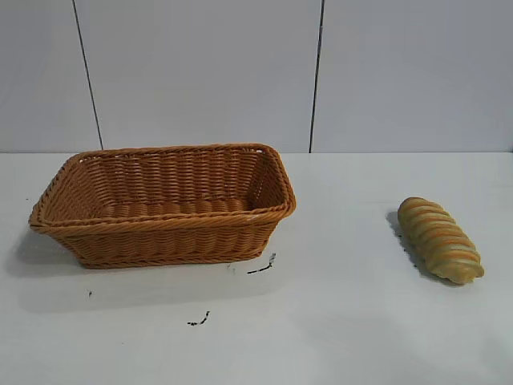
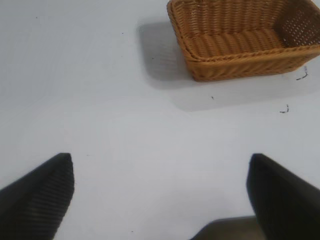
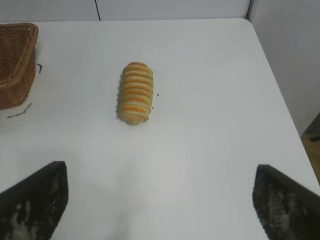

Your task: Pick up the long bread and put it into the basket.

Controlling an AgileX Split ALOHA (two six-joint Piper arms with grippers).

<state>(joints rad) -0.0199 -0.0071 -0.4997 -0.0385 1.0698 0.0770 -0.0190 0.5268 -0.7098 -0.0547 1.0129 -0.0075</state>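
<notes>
While well apart from the basket (image 1: 164, 204) on the white table (image 1: 337, 321), long bread (image 3: 136, 92) lying flat ahead of right gripper (image 3: 160, 200), fingers spread wide, empty. Left gripper (image 2: 160, 195) likewise spread, facing basket.

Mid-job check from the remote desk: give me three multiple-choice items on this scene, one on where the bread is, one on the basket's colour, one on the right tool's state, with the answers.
1. Where is the long bread?
A. inside the basket
B. on the table, apart from the basket
C. held in a tool

2. What colour is the basket?
A. orange-brown
B. blue
C. black

3. How does the right tool stand?
A. shut on the bread
B. shut, holding nothing
C. open, holding nothing

Answers:
1 B, the bread lies on the white table with a clear gap to the basket.
2 A, the wicker is orange-brown throughout.
3 C, in the right wrist view its fingers stand wide apart, with the bread on the table beyond them.
</notes>
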